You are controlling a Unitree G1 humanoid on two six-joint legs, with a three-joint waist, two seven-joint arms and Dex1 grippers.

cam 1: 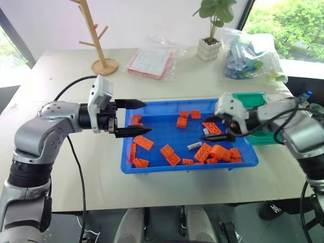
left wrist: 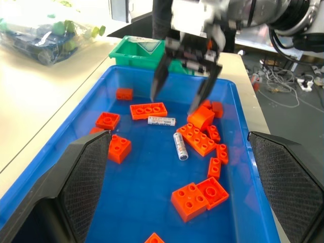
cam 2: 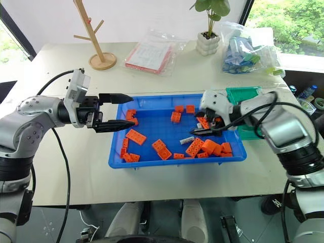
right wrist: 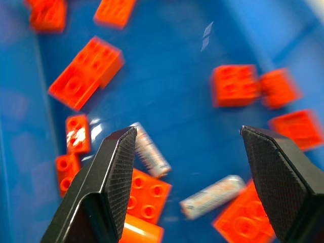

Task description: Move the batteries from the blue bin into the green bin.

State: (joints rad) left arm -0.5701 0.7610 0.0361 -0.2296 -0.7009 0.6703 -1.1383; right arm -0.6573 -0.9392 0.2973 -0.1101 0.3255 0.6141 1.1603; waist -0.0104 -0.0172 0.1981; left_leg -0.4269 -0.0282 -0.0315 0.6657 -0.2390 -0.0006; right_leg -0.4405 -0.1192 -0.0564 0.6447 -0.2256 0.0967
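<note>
The blue bin (cam 1: pixel 152 168) lies in the middle of the table, strewn with orange bricks (cam 1: pixel 143 142). Two batteries show in it: one (cam 1: pixel 194 146) flat on the floor right of centre, another (cam 1: pixel 206 131) just beyond it. My right gripper (cam 1: pixel 212 130) hangs open over the bin's right part, fingers spread above both batteries (right wrist: pixel 150 150) (right wrist: pixel 212 195), holding nothing. My left gripper (cam 1: pixel 148 117) hovers open and empty over the bin's left end. The green bin (cam 1: pixel 248 98) stands past the blue bin's right far corner, partly hidden by my right arm.
A wooden peg rack (cam 1: pixel 96 35), a flat plastic bag (cam 1: pixel 152 61), a potted plant (cam 1: pixel 210 48) and a bag of blue parts (cam 1: pixel 248 55) stand along the far side of the table. Bricks crowd the blue bin's right end (cam 1: pixel 223 152).
</note>
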